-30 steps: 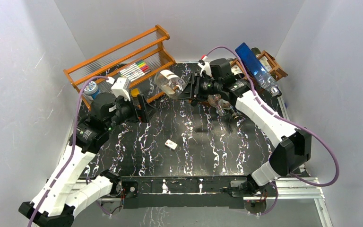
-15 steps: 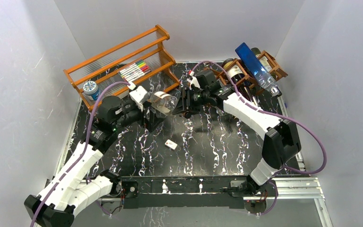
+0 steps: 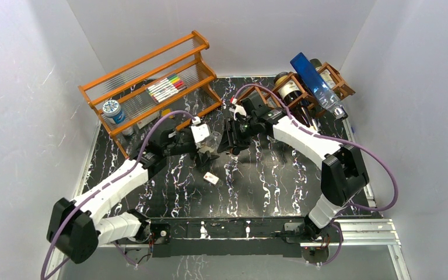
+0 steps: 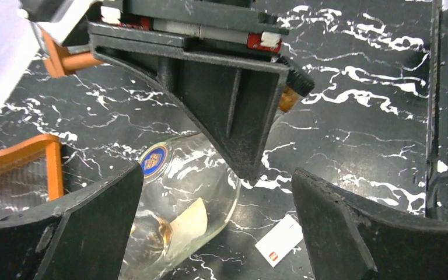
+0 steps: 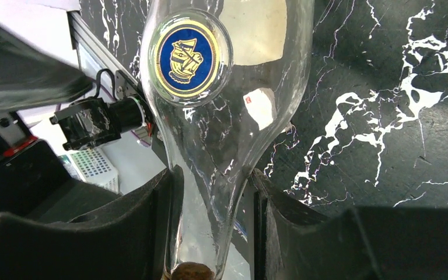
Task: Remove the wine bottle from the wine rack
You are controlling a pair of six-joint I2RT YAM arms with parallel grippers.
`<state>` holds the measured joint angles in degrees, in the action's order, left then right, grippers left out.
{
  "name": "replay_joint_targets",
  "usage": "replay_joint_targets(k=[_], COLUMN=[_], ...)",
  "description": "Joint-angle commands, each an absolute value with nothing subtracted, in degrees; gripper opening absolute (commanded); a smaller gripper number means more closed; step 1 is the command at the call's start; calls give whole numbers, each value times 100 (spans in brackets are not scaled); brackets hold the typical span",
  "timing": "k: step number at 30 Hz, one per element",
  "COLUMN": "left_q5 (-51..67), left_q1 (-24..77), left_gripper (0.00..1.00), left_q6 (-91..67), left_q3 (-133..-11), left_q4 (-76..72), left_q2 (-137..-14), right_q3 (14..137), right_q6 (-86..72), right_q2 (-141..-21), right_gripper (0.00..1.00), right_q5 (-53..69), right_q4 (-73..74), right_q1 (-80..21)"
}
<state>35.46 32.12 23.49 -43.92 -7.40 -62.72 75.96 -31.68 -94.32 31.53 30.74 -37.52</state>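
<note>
Right wrist view: a clear glass wine bottle [image 5: 210, 105] w/ a round blue-and-gold emblem is seen gripped at its neck by the right gripper [image 5: 214, 204]. The jaws are clamped onto the glass from both sides, and a brown cork end is visible just behind the fingertips. The bottle's wide body extends fwd from the gripper, over the black white-veined marble-look table [image 5: 385, 116].

Left wrist view: the left gripper [image 4: 217, 175] is spread wide, nothing grasped. The bottle's body is seen between its fingers, closer to the left-hand one. Contact w/ that finger can't be told. The right gripper's dark body is straight ahead, just above the bottle. A small white card tag [image 4: 279, 240] lies on the table below, near the right-hand finger.

Top external view: both grippers are met nose to nose approx. mid-table, w/ the bottle between them. The dark reddish-brown wooden lattice wine rack [image 3: 343, 83] is behind and to the right of the right gripper, well apart from the held bottle. A blue bottle [image 3: 314, 77] and dark bottles are lodged in it. A bright orange tiered shelf w/ clear slats [image 3: 151, 73] stands behind and to the left of the left gripper. Coloured markers [image 3: 166, 86] and a small jar w/ a blue-white lid [image 3: 112, 108] are kept on it.
</note>
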Motion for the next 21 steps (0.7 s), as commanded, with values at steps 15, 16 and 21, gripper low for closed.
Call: replay_joint_targets(k=[15, 16, 21], left_q5=[3969, 3938, 3897], left_q1=[3320, 3335, 3450], left_gripper=[98, 98, 98], left_q6=[3007, 3016, 2912], left_q3=[-3882, -3893, -3898], left_q4=[-1911, -1937, -2115], left_q2=[-7148, -7235, -7397], right_q3=[7599, 7601, 7561], right_q6=[-3026, -3046, -3095], right_q2=[-9534, -9525, -9362], right_gripper=[46, 48, 62], right_q5=[4406, 4463, 4518], right_q4=[1570, 1536, 1459], right_q1=[-3775, -3774, -3801])
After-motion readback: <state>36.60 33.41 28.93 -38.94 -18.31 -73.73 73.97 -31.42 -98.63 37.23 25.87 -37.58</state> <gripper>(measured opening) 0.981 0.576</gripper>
